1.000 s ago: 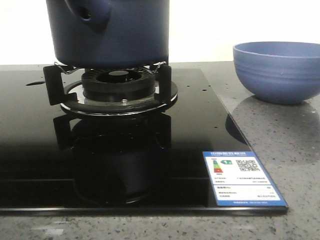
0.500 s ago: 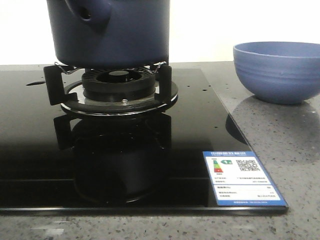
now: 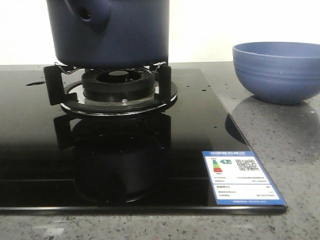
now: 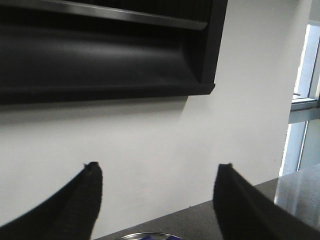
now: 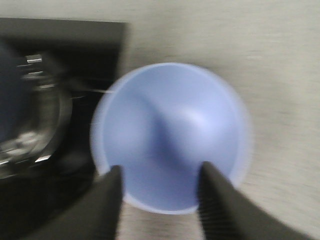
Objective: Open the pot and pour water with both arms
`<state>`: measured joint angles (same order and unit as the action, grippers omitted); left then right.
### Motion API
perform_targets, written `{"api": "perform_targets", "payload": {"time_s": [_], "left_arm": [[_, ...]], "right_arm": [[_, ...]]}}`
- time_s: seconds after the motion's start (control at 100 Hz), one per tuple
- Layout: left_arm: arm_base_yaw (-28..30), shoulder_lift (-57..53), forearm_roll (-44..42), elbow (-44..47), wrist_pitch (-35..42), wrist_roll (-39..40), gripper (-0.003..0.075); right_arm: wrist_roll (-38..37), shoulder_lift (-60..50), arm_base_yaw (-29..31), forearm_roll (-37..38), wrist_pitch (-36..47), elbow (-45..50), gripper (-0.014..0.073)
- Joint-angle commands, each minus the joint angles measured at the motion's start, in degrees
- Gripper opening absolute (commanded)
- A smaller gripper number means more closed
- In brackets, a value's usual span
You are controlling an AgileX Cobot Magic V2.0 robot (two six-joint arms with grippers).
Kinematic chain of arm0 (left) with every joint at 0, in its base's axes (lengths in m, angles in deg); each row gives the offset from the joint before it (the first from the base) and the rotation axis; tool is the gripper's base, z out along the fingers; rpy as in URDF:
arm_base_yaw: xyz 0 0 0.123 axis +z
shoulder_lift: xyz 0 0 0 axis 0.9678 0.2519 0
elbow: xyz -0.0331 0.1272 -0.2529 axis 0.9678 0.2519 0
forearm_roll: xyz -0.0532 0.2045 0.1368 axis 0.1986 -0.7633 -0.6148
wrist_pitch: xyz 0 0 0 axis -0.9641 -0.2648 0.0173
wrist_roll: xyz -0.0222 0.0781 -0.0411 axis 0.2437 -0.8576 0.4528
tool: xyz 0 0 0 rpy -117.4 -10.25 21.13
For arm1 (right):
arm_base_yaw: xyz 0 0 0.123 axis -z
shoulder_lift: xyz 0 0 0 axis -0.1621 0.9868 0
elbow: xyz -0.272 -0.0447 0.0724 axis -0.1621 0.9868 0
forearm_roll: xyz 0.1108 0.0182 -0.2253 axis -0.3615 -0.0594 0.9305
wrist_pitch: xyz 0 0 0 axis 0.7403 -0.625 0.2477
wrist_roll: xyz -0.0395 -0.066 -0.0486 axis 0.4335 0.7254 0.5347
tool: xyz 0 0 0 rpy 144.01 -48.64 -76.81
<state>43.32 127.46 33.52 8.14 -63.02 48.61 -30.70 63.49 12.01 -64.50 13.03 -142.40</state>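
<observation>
The dark navy pot [image 3: 112, 30] stands on the gas burner [image 3: 119, 87]. Its side stub [image 3: 90, 11] faces front left, and its top is cut off by the frame. Neither gripper shows in the front view. My left gripper [image 4: 159, 166] is open and empty and points at a white wall. A thin shiny curved rim [image 4: 150, 235] with a bit of blue shows between its fingers. My right gripper [image 5: 160, 167] is open and empty and hovers over the light-blue bowl [image 5: 170, 135]. That view is blurred. A dark round shape with a shiny rim [image 5: 45, 115] lies beside the bowl.
The black glass hob [image 3: 150, 150] carries a blue energy label [image 3: 242, 177] at its front right corner. The light-blue ribbed bowl [image 3: 277, 72] sits on the grey speckled counter [image 3: 290, 150] to the right of the hob. A black range hood [image 4: 100, 50] hangs on the wall.
</observation>
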Motion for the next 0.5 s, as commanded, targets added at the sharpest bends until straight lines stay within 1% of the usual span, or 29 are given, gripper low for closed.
{"api": "perform_targets", "payload": {"time_s": [0.0,0.01,0.02,0.05,0.06,0.09,0.1,0.12,0.13,0.22,0.3,0.4,0.49], "left_arm": [[2.6,-4.4,-1.0,-1.8,-0.6,0.1,0.0286],[2.9,-4.7,-1.0,-1.7,-1.3,0.1,0.0257],[3.5,-4.9,-1.0,-1.7,-1.9,0.1,0.0226],[4.6,-6.2,-1.0,-1.4,-3.1,0.1,0.0179],[4.9,-6.4,-1.1,-1.3,-3.7,0.1,0.0145],[6.5,-7.5,-1.2,-1.0,-5.2,0.1,0.006],[6.8,-8.1,-1.2,-0.7,-6.0,0.1,0.006],[7.7,-9.0,-1.4,-0.4,-6.6,0.1,-0.0008],[8.4,-9.7,-1.7,-0.1,-7.7,0.1,-0.0019],[12.2,-14.1,-2.0,2.7,-10.4,0.1,-0.002],[15.5,-19.3,-1.7,7.0,-9.9,0.1,-0.002],[18.4,-27.4,-0.4,14.4,-8.5,0.1,-0.002],[19.7,-34.5,-0.3,21.4,-8.5,0.1,-0.002]], "right_arm": [[8.3,-3.1,0.3,-11.6,5.0,1.8,0.0078],[9.0,-3.4,0.3,-13.5,5.6,2.2,0.0041],[10.5,-3.6,0.3,-14.5,6.0,3.0,0.0022],[13.6,-4.4,0.3,-18.3,7.5,4.8,-0.005],[14.3,-4.9,0.3,-20.3,8.4,5.7,-0.0069],[18.0,-5.9,0.3,-24.2,10.4,7.8,-0.0062],[18.9,-6.2,0.3,-25.2,10.9,8.3,-0.006],[21.4,-7.1,0.3,-28.0,12.4,10.0,-0.006],[22.3,-7.7,0.3,-29.9,13.3,11.1,-0.006],[35.6,-12.5,0.3,-41.4,19.1,18.2,-0.006],[47.5,-17.3,0.3,-49.4,23.3,25.7,-0.006],[57.3,-24.0,0.3,-56.4,27.5,34.5,-0.006],[61.9,-30.6,0.3,-59.4,29.5,42.2,-0.006]]}}
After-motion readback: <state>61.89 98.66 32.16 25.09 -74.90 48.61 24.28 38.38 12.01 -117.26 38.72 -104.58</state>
